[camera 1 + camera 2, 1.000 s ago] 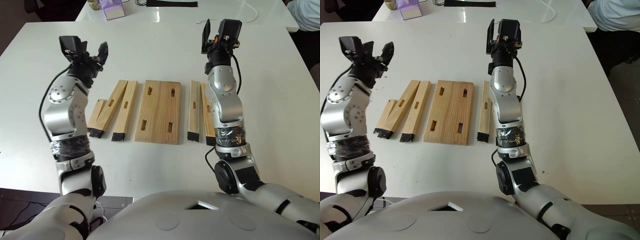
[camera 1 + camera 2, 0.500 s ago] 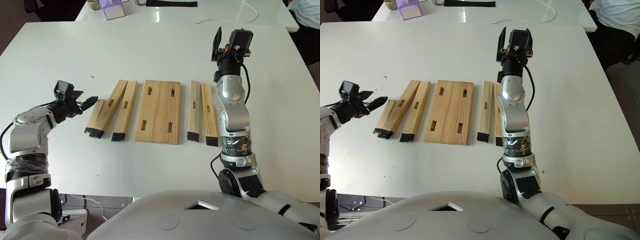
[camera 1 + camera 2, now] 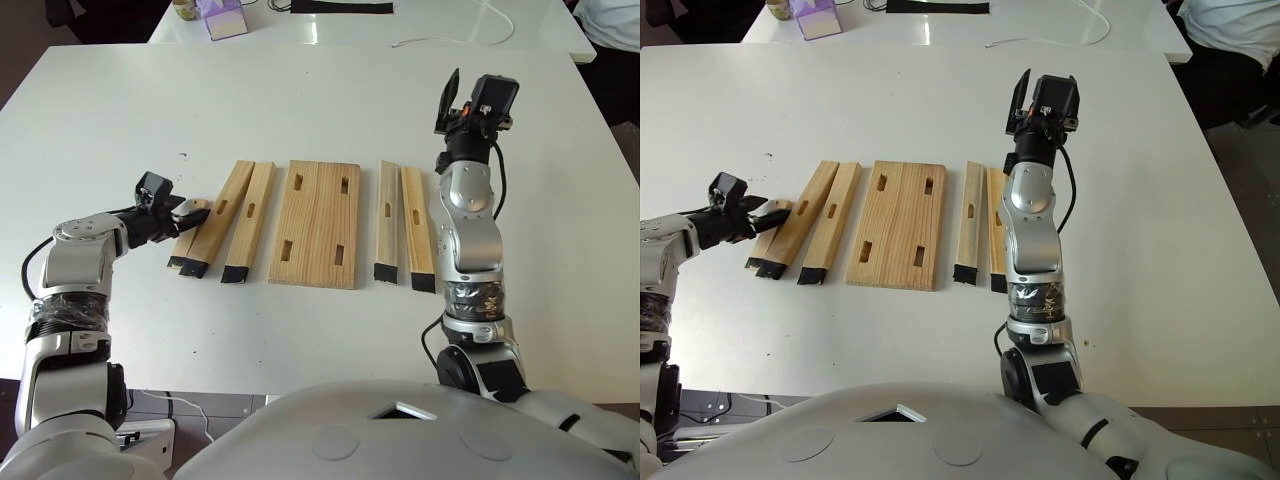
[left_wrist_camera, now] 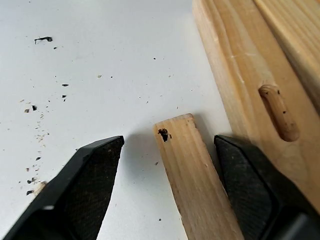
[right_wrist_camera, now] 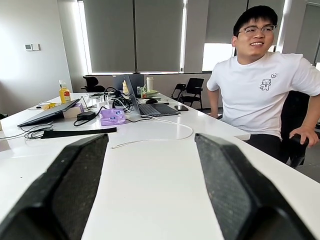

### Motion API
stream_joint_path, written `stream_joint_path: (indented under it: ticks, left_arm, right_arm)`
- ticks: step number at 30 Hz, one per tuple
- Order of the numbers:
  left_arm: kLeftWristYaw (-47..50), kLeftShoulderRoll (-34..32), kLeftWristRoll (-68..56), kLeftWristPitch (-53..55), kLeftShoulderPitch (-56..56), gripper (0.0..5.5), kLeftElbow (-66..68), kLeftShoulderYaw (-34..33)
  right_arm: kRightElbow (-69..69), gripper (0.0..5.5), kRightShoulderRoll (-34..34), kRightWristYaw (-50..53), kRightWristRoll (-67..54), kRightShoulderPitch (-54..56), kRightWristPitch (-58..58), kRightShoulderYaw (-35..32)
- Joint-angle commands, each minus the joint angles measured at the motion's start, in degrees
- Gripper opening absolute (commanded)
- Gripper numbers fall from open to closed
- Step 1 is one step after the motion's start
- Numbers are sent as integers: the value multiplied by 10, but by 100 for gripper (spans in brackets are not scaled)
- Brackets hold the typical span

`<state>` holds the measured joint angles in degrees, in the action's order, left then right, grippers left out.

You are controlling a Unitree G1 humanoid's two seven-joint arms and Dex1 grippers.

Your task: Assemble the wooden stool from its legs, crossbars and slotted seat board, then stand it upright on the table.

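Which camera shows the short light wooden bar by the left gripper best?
The left wrist view: the short light wooden bar lies close up, its end between the fingers of the open left gripper. Both eye views show it small, with the gripper at its far end.

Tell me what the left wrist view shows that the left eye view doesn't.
Wrist view: a dark hole in the end of the short piece, fine crumbs on the table. Eye view: the seat board, two legs to its right, the raised right claw. Both: the open left claw straddling that piece's end, beside a slotted leg.
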<state>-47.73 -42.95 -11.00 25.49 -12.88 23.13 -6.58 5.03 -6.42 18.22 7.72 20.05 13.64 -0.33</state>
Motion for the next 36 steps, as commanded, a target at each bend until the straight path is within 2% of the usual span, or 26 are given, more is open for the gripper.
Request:
stream_joint_path:
  ticks: [1,20,25,32,36]
  left_arm:
    - [-26,-30,8,12,8,337,-12,10]
    - [-111,-133,-11,79,147,337,-103,-12]
    - [-135,-149,-6,67,159,268,-93,-2]
    - [-163,-155,-4,41,154,141,-82,19]
    - [-181,-162,-6,25,156,130,-79,21]
  right_arm:
    - [10,319,-15,13,4,-13,2,0]
    - [44,319,-34,99,-1,-64,-9,6]
    - [49,319,-37,122,-5,-76,-13,8]
    - [52,319,-32,132,-9,-78,-13,11]
    - [53,319,-28,131,-12,-81,-12,11]
